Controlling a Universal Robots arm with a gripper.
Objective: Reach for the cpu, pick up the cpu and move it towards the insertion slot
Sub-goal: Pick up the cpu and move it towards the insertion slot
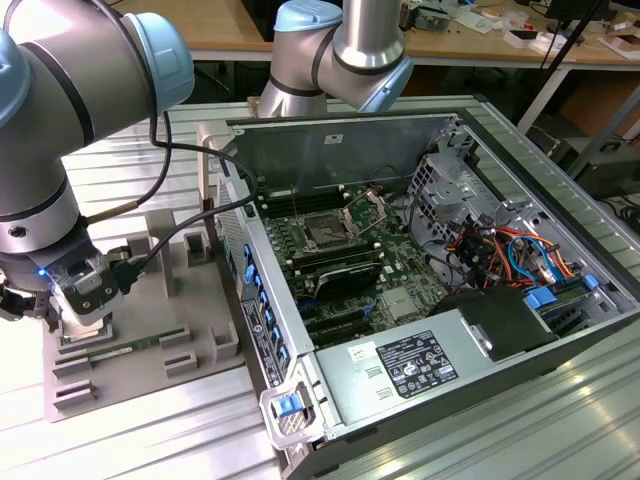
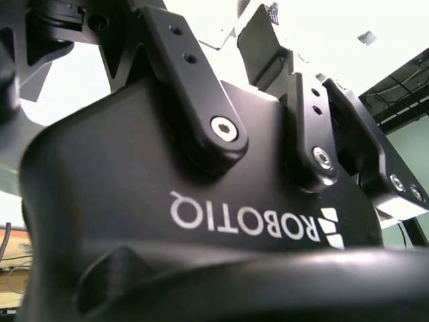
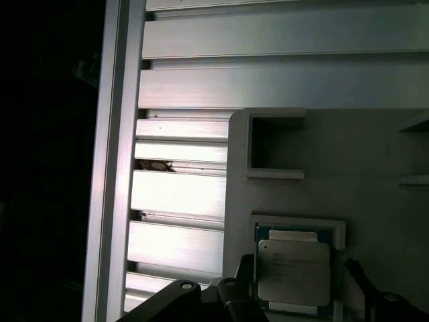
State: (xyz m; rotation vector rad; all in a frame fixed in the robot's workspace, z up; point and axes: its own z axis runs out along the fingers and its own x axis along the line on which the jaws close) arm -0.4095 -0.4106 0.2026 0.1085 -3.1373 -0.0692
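Observation:
In the first wrist view the cpu (image 3: 293, 272), a silvery square chip, lies flat in a framed recess of the grey tray (image 3: 375, 154). My gripper (image 3: 295, 298) is open just above it. One dark finger (image 3: 238, 295) stands off each side of the chip, and neither touches it. In the exterior view my gripper (image 1: 30, 303) hangs low over the tray (image 1: 140, 300) at the far left and hides the cpu. The insertion slot (image 1: 325, 233) is a dark square socket with its metal frame raised, on the green board inside the open computer case.
A green memory stick (image 1: 120, 350) lies on the tray near my gripper. The case wall (image 1: 255, 300) stands between tray and board. The power supply (image 1: 410, 365), drive cage (image 1: 445, 190) and cables (image 1: 500, 250) crowd the case's right. An empty recess (image 3: 275, 144) sits beside the cpu.

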